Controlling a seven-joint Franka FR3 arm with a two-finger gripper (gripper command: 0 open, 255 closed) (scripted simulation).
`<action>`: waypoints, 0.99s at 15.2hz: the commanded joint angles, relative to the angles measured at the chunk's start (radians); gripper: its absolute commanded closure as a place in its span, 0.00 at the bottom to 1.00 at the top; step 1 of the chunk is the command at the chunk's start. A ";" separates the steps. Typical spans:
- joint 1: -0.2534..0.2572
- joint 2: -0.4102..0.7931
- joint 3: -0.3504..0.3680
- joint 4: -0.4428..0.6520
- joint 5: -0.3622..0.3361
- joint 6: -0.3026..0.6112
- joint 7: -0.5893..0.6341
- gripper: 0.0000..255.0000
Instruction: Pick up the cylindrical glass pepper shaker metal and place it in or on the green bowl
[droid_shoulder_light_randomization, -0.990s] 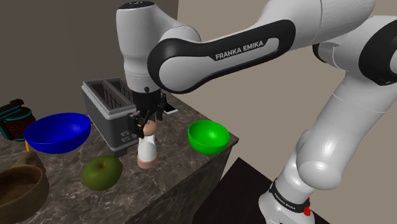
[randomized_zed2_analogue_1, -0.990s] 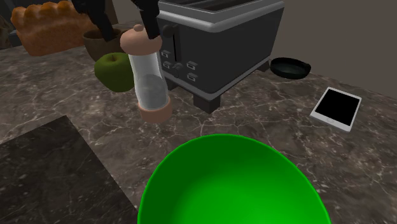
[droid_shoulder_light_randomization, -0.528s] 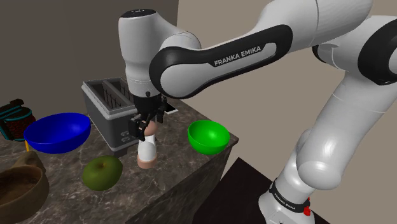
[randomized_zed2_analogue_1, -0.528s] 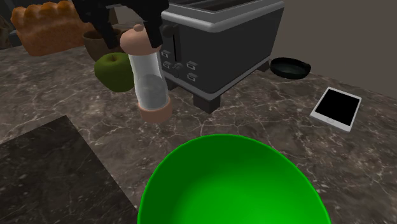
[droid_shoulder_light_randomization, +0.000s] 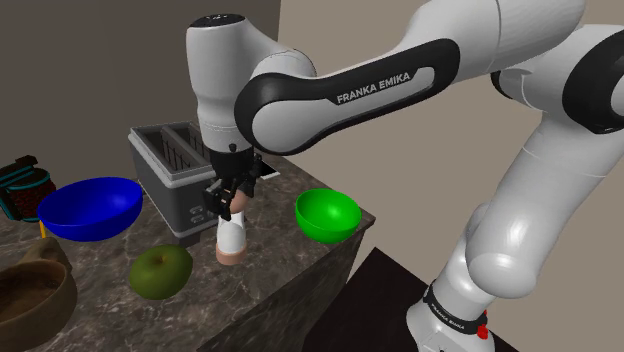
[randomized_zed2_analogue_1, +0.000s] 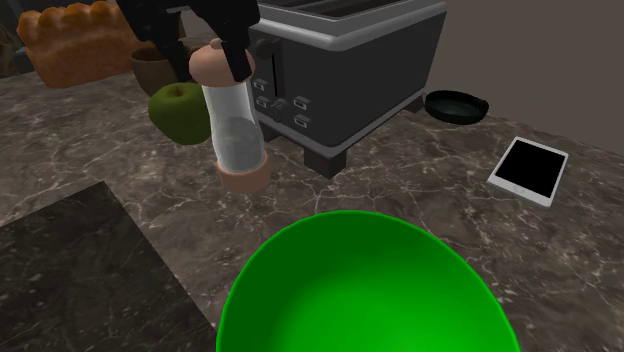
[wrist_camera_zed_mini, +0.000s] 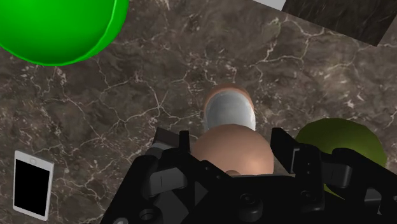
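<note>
The pepper shaker (droid_shoulder_light_randomization: 231, 238) is a clear cylinder with a tan cap and tan base. It stands upright on the dark marble counter (droid_shoulder_light_randomization: 280, 265), just in front of the toaster. My black gripper (droid_shoulder_light_randomization: 231, 198) comes straight down over it. In the wrist view the two fingers (wrist_camera_zed_mini: 184, 153) press against both sides of the rounded cap (wrist_camera_zed_mini: 232, 153), so the gripper (wrist_camera_zed_mini: 231, 149) is shut on the shaker (wrist_camera_zed_mini: 229, 111). In the second exterior view the fingers (randomized_zed2_analogue_1: 236, 62) flank the cap above the glass body (randomized_zed2_analogue_1: 236, 125). The green bowl (droid_shoulder_light_randomization: 327, 214) (randomized_zed2_analogue_1: 365, 290) (wrist_camera_zed_mini: 57, 28) sits apart, near the counter's corner.
A grey toaster (droid_shoulder_light_randomization: 170, 175) (randomized_zed2_analogue_1: 340, 60) stands right behind the shaker. A green apple (droid_shoulder_light_randomization: 160, 270) (wrist_camera_zed_mini: 337, 137) lies close beside it. A blue bowl (droid_shoulder_light_randomization: 90, 207) and a brown bowl (droid_shoulder_light_randomization: 30, 295) sit at the shoulder view's left. A phone (randomized_zed2_analogue_1: 529, 170) and a small black pan (randomized_zed2_analogue_1: 456, 105) lie beyond the toaster.
The hand came down a little over the shaker, and the fingers have closed in on its cap. The shaker stands where it stood.
</note>
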 joint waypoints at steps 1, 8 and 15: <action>0.000 0.000 0.000 0.000 0.000 0.000 0.000 1.00; 0.000 -0.014 -0.001 0.039 0.012 -0.049 -0.014 1.00; -0.001 -0.031 -0.002 0.116 0.025 -0.139 -0.035 1.00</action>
